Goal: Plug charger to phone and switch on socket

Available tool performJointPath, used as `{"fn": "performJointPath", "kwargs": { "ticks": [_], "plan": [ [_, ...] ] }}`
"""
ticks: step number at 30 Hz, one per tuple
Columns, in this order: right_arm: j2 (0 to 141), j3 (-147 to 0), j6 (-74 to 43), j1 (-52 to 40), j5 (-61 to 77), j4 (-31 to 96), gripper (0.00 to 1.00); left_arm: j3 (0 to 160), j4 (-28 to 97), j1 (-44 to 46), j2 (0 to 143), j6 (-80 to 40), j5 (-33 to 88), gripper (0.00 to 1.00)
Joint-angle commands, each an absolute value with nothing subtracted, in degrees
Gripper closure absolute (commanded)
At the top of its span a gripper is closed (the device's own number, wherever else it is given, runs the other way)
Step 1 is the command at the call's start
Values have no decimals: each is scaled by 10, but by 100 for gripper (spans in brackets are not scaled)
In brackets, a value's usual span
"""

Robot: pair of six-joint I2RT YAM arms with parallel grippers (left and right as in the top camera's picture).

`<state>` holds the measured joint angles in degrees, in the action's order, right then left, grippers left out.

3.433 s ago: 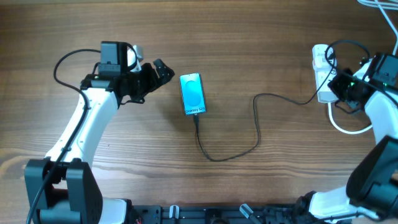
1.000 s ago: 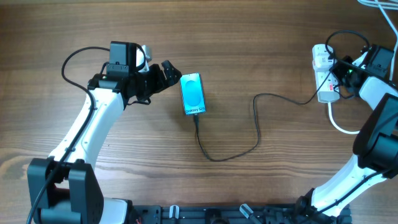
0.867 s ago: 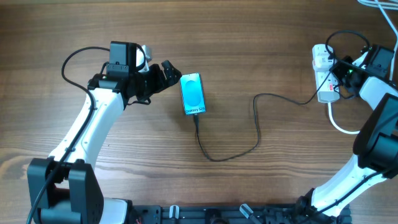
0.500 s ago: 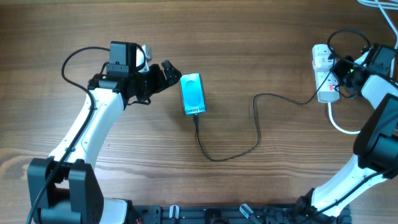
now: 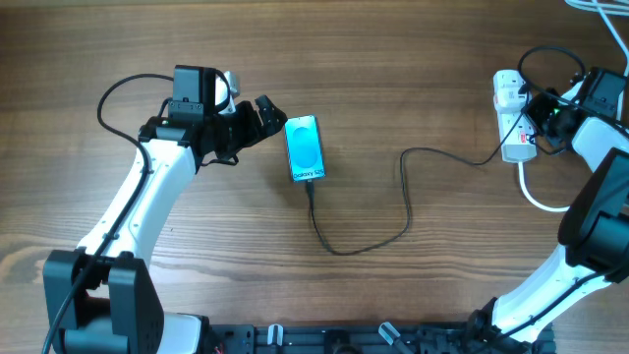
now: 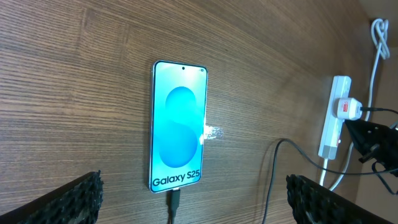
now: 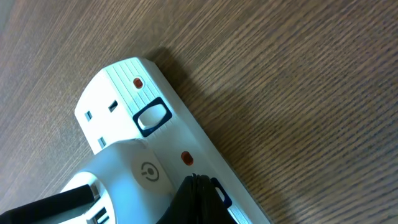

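Blue glows on the phone [image 5: 304, 148], which lies flat on the wood table [image 5: 197, 39], a bit toward 9 o'clock from the middle. You can see the charger [image 5: 405, 197] plugged into its 6 o'clock end, looping off to the socket [image 5: 507, 123] at 2 o'clock. Your left claw [image 5: 267, 111] hangs just beside the phone at its 10 o'clock, fingers wide apart. Your right claw [image 7: 198, 186] is pinched together, tip touching the socket near a small red dot [image 7: 186, 158].

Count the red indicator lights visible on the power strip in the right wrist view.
2 red lights. One is near the power strip's end, beside a rocker switch; the other is farther along, next to the white plug. More may lie out of frame.
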<state>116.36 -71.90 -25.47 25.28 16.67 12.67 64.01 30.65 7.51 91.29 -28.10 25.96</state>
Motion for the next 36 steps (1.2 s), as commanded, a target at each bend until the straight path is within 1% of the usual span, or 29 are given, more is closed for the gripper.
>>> {"fn": "performJointPath", "kwargs": {
  "ticks": [1, 17, 22, 25, 30, 36],
  "plan": [
    [1187, -697, -256, 208, 255, 164, 96, 640, 305, 77, 904, -270, 254, 0],
    [1187, -698, -257, 207, 253, 179, 96, 640, 306, 77, 904, -272, 255, 0],
    [1158, -698, -290, 214, 202, 216, 96, 640, 318, 77, 904, -272, 254, 0],
    [1112, -698, -292, 217, 159, 246, 96, 640, 324, 77, 904, -262, 255, 0],
    [987, -698, -306, 217, 65, 303, 96, 640, 340, 77, 900, -241, 260, 0],
    [822, -698, -306, 217, 51, 348, 96, 640, 355, 77, 868, -226, 260, 0]
  ]
}}
